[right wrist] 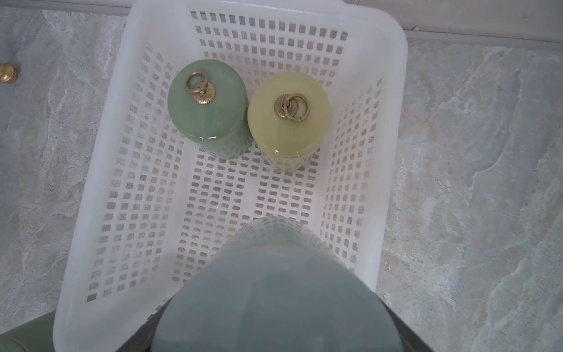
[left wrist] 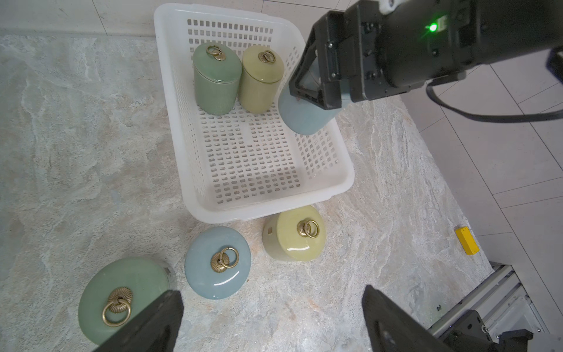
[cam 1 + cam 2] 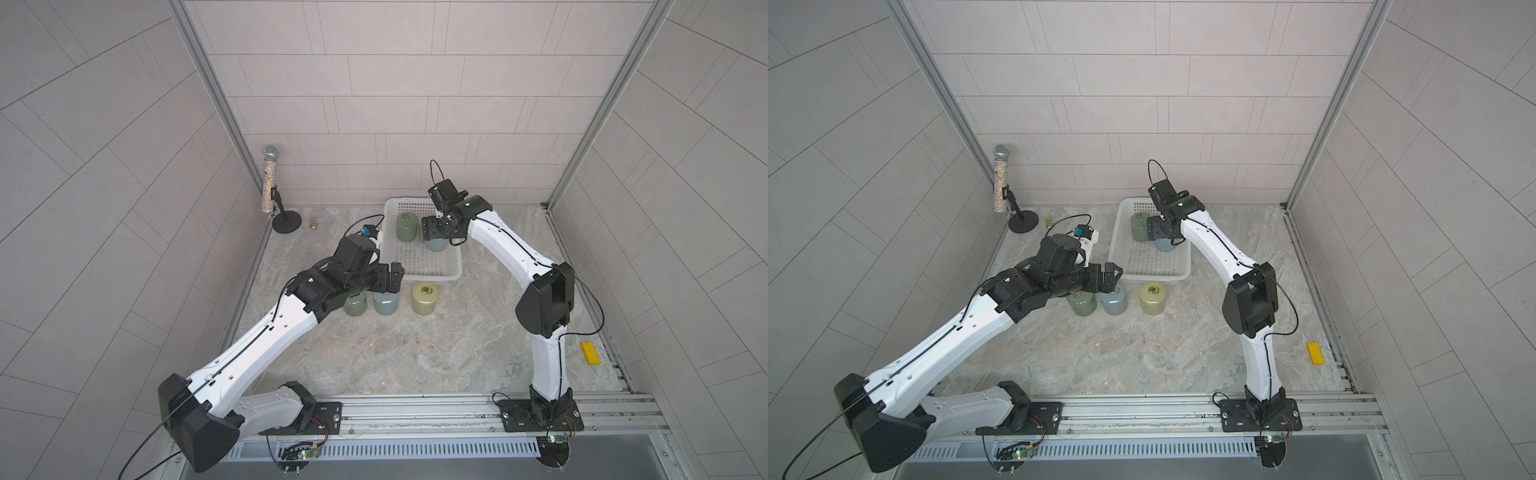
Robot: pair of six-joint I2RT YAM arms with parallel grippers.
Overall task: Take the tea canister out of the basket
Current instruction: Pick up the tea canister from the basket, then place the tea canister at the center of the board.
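Above the basket (image 2: 170, 100), my right gripper (image 2: 316, 94) held the blue canister (image 2: 307, 117), lifted and tilted. My left gripper (image 2: 271, 320) hung wide open, empty. Three canisters (image 2: 217, 262) stood outside on the table (image 2: 76, 137); a green canister (image 2: 216, 79) and a yellow canister (image 2: 260, 82) remained inside.

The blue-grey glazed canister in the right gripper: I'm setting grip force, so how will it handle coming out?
Likely slippery: the blue-grey glazed canister mirrors the holes of the white perforated plastic basket. Probably heavy and breakable, judging by its ceramic look. It sits tilted in the right gripper, so it might slide.
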